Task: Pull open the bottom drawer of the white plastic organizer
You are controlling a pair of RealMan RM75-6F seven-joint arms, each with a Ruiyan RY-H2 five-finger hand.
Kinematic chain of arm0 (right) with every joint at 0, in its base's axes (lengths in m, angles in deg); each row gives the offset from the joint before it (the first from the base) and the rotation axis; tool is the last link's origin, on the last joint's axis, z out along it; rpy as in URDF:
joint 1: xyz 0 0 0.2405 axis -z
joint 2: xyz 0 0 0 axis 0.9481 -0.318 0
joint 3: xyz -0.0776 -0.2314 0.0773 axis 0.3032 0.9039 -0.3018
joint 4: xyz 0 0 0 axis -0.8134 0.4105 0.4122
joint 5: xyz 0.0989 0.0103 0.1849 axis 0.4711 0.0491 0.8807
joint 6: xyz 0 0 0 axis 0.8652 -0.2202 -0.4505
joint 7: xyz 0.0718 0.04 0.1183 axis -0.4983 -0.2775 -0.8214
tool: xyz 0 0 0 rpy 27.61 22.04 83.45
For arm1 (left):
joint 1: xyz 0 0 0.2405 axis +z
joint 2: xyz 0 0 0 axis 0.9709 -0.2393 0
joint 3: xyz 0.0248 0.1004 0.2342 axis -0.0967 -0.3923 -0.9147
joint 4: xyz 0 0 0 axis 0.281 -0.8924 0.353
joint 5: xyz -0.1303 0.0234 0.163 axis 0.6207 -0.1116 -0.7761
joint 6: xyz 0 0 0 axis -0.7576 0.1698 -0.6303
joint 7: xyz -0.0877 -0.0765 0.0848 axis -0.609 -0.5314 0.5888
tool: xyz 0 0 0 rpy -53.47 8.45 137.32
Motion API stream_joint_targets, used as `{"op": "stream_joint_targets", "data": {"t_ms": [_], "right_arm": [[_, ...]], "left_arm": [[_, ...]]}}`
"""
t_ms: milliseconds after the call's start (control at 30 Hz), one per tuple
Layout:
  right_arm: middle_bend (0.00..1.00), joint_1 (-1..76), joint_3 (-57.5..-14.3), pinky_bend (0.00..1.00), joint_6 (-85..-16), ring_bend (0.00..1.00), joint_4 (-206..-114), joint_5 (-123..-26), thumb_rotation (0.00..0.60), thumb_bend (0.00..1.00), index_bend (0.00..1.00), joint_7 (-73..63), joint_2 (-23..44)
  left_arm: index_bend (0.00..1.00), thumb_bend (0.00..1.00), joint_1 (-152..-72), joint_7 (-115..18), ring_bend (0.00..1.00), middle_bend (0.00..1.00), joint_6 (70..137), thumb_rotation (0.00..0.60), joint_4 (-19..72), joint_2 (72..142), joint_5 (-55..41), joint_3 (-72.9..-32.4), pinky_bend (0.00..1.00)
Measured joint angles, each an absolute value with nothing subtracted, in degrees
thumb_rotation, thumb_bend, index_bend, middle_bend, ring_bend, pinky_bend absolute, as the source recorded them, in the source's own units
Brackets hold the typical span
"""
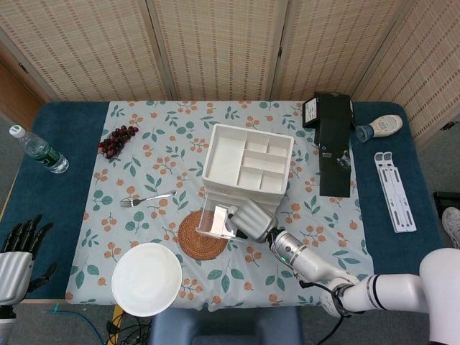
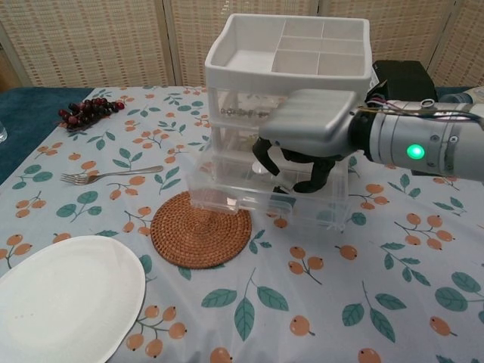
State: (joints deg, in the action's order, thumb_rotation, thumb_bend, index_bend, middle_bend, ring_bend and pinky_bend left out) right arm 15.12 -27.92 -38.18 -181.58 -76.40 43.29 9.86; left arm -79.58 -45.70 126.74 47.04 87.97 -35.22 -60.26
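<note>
The white plastic organizer (image 1: pixel 248 164) (image 2: pixel 291 53) stands mid-table with a compartment tray on top. Its clear bottom drawer (image 1: pixel 215 219) (image 2: pixel 227 197) sticks out toward me, over the edge of a woven coaster (image 1: pixel 201 236) (image 2: pixel 200 231). My right hand (image 1: pixel 253 219) (image 2: pixel 302 144) hovers over the pulled-out drawer, its dark fingers (image 2: pixel 266 162) curled down into the drawer's open top; I see no grip on anything. My left hand (image 1: pixel 16 269) hangs off the table's near left corner, fingers spread and empty.
A white plate (image 1: pixel 146 279) (image 2: pixel 64 295) lies near the front left, a fork (image 1: pixel 147 199) (image 2: pixel 106 175) and grapes (image 1: pixel 117 140) (image 2: pixel 87 110) behind it. A water bottle (image 1: pixel 39 149) lies far left. A black box (image 1: pixel 332 140) (image 2: pixel 404 79), a white bottle (image 1: pixel 381 127) and a white stand (image 1: pixel 394 190) sit right.
</note>
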Motion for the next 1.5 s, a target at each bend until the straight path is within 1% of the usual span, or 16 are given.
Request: {"op": "stream_joint_targets", "data": {"t_ms": [233,433,600,800,967,1133,1500], "right_arm": [[0.94,17.2,-28.0,1.0,-42.6,1.0,-186.1,-80.2,0.6,0.32,0.52,42.1,6.4],[0.94,21.3,-27.1,1.0,-48.2,1.0,-191.4,-85.3,0.6,0.33,0.52,39.7,1.2],[0.94,25.5,-24.5,1.0,-51.8,1.0,-194.7,-91.1,0.6,0.34,0.52,35.2,-2.5],[0.94,31.7,-19.3,1.0,-54.3,1.0,-195.2,-96.7,0.6,0.34,0.52,31.2,-4.3],[0.94,35.0,-17.7,1.0,-54.7,1.0,-192.1,-97.1,0.6,0.34,0.52,29.3,-3.8],[0.94,36.6,-17.8,1.0,-53.0,1.0,-188.2,-94.1,0.6,0.34,0.52,28.2,-1.7],[0.94,37.8,-22.5,1.0,-46.3,1.0,-182.5,-84.0,0.6,0.35,0.52,21.5,5.9]], "left_arm": [[0.11,0.29,-79.8,-45.4,0.02,0.0,126.9,0.6,47.6,87.8,-35.6,-60.1,0.06],[0.11,0.29,-80.0,-45.3,0.02,0.0,126.7,0.6,47.9,87.8,-35.9,-60.1,0.06],[0.11,0.29,-80.2,-45.1,0.02,0.0,126.6,0.6,48.2,87.8,-36.0,-60.0,0.06],[0.11,0.29,-80.5,-44.6,0.02,0.0,126.6,0.6,48.9,87.5,-36.6,-60.0,0.06],[0.11,0.29,-80.6,-44.3,0.02,0.0,126.3,0.6,49.2,87.6,-36.7,-60.2,0.06],[0.11,0.29,-80.9,-44.1,0.02,0.0,126.1,0.6,49.3,87.8,-36.9,-60.2,0.06],[0.11,0.29,-80.9,-44.2,0.02,0.0,125.8,0.6,49.0,87.9,-36.5,-60.3,0.06]]}}
